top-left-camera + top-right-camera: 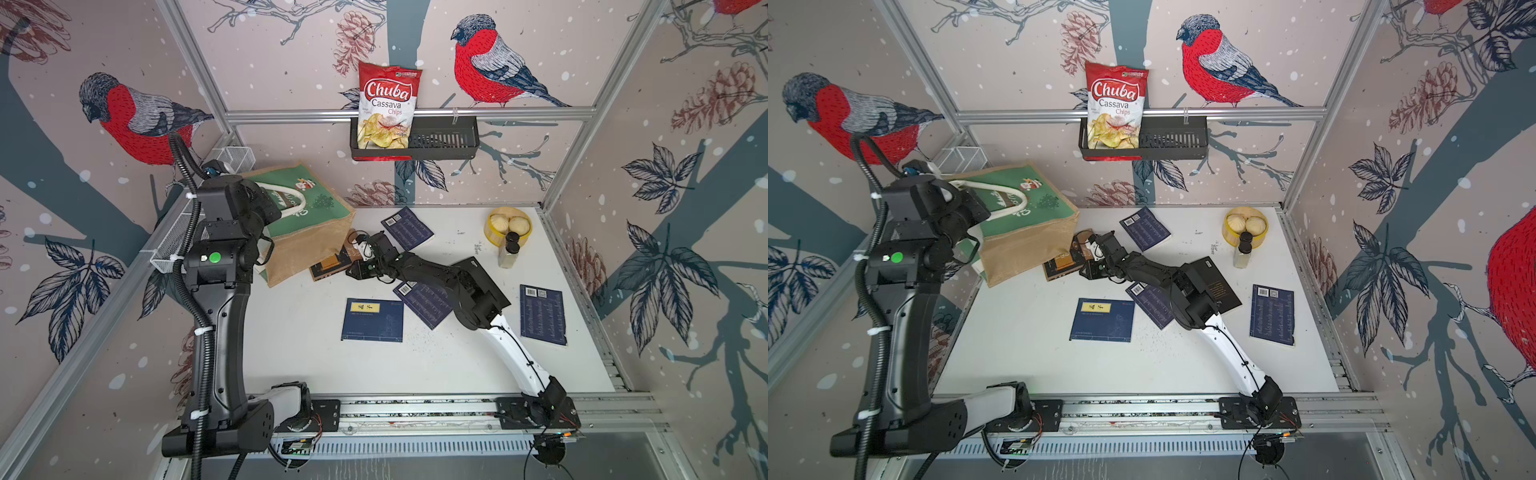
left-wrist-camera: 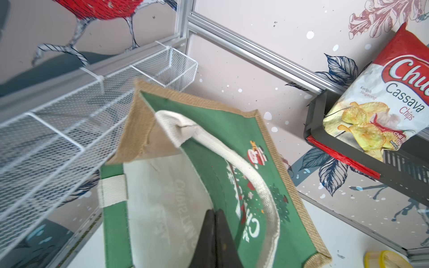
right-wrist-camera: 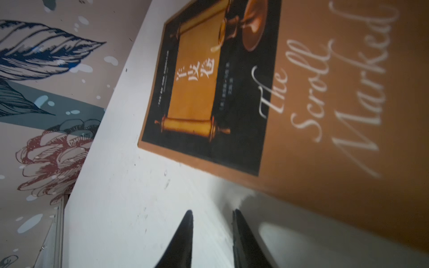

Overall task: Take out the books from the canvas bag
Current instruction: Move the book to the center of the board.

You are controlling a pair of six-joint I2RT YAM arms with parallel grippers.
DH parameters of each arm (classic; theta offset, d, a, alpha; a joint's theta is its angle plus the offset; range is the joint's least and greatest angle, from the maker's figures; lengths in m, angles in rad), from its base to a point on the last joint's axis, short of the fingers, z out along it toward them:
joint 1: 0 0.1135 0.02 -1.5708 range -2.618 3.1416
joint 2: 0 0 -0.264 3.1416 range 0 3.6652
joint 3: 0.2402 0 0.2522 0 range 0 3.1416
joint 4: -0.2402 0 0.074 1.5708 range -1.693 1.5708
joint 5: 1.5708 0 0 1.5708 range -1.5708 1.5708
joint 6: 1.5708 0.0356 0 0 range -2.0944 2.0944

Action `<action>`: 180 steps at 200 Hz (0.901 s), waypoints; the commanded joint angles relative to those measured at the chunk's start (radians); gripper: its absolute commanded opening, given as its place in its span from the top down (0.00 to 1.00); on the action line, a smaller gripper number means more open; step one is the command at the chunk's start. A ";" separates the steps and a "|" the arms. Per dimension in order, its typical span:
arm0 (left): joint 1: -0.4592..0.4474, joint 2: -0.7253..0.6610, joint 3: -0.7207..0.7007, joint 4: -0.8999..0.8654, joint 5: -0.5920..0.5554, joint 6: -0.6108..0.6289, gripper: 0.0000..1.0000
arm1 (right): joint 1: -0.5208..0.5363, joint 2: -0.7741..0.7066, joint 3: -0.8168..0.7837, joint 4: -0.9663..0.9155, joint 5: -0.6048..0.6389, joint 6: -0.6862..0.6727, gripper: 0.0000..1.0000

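Nearest us on the white tabletop (image 1: 299, 374) lies a thin navy paperback with a yellow label (image 1: 372, 320); a second navy paperback (image 1: 543, 314) lies well apart to its right. In a top view we see a black paperback (image 1: 1219, 291) with gold print under the right arm's elbow. Beyond, the right gripper (image 3: 213, 211) hangs low over bare tabletop, fingers slightly spread on nothing. Only the right wrist view lets us read white script on the matte brown paperback (image 3: 325, 116) beside it. In both top views that book lies against the tipped tan burlap canvas bag (image 1: 307, 245) at the far left. The left wrist view alone shows its white lining beside the green panel and woven handle. There we see the left gripper (image 2: 214, 211), fingers pressed together at the rim; whether they pinch fabric we cannot tell.
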 commanded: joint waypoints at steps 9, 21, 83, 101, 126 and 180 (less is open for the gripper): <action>0.000 -0.013 0.051 -0.083 -0.083 0.043 1.00 | -0.014 0.105 0.068 -0.015 0.066 0.096 0.69; 0.000 -0.019 0.062 -0.092 -0.079 0.039 1.00 | -0.021 0.136 0.095 0.023 0.085 0.126 0.68; 0.000 -0.023 0.138 -0.142 -0.048 0.063 1.00 | -0.049 0.333 0.291 0.362 0.138 0.325 0.64; -0.001 -0.032 0.115 -0.138 -0.012 0.061 1.00 | -0.048 0.394 0.359 0.439 0.143 0.389 0.60; 0.000 -0.038 0.052 -0.090 0.097 0.064 1.00 | -0.051 0.406 0.347 0.501 0.149 0.453 0.57; -0.002 0.040 0.006 -0.039 0.284 0.035 1.00 | -0.142 0.055 -0.055 0.605 0.092 0.534 0.51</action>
